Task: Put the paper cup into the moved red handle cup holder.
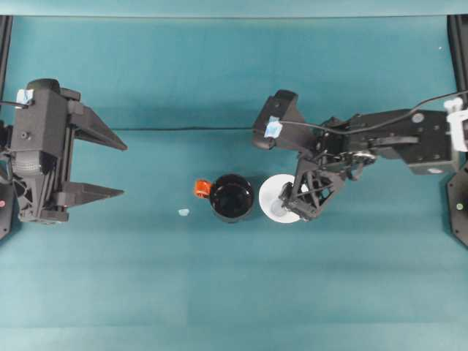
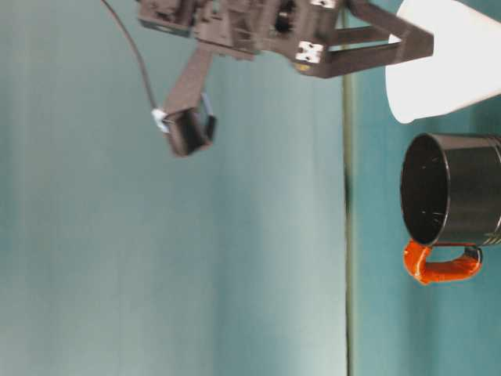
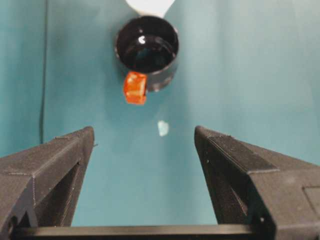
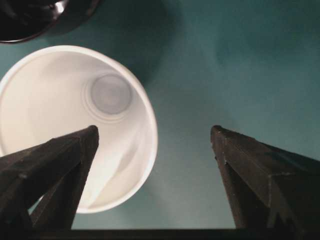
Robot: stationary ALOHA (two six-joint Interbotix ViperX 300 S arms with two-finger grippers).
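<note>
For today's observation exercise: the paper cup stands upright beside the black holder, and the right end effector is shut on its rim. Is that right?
Not quite. The paper cup does stand beside the holder, but the right end effector is open, one finger over the cup's mouth and one outside, as the right wrist view shows.

The overhead camera looks straight down on the bench (image 1: pixel 146 292). A bench-level camera, turned on its side, sits close to the red handle cup holder (image 2: pixel 458 200). Each wrist camera peers forward between its pincer's fingers; all views share the holder.
</note>
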